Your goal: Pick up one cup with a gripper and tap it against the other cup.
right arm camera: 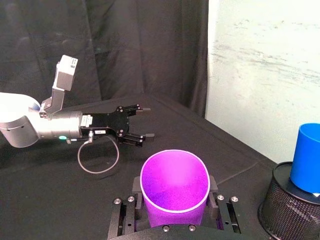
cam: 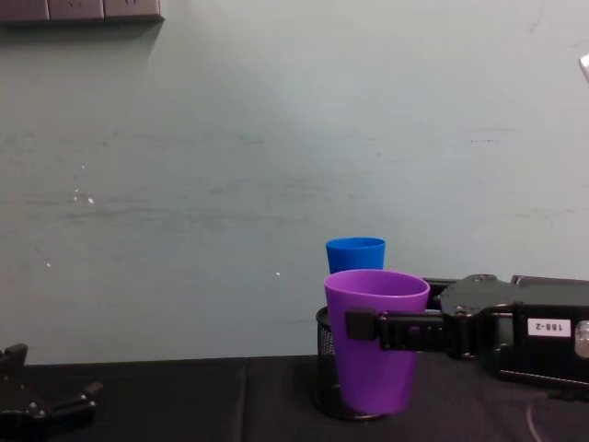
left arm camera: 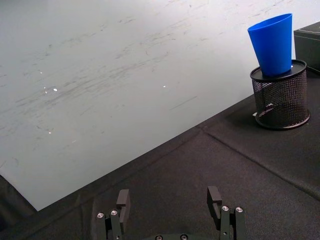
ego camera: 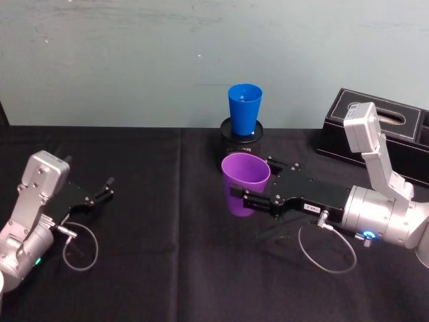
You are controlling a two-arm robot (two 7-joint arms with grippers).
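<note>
A purple cup (ego camera: 245, 182) hangs upright above the table's (ego camera: 167, 228) middle, clasped by the fingers of the right gripper (right arm camera: 175, 189), just before the blue cup (ego camera: 244, 107) (on an upturned mesh holder (left arm camera: 281, 97), back edge). The left gripper (ego camera: 107, 187), fingers open, sits by the left edge.

Head view looked steeply down on the black table (ego camera: 188, 282). Chest view sat low at table level, facing the wall (cam: 230, 138). Left wrist view looked out close over the left gripper (left arm camera: 168, 197) toward that wall. Right wrist view faced across the table, close behind the purple cup (right arm camera: 175, 187). All four shared the blue cup (ego camera: 244, 107).
</note>
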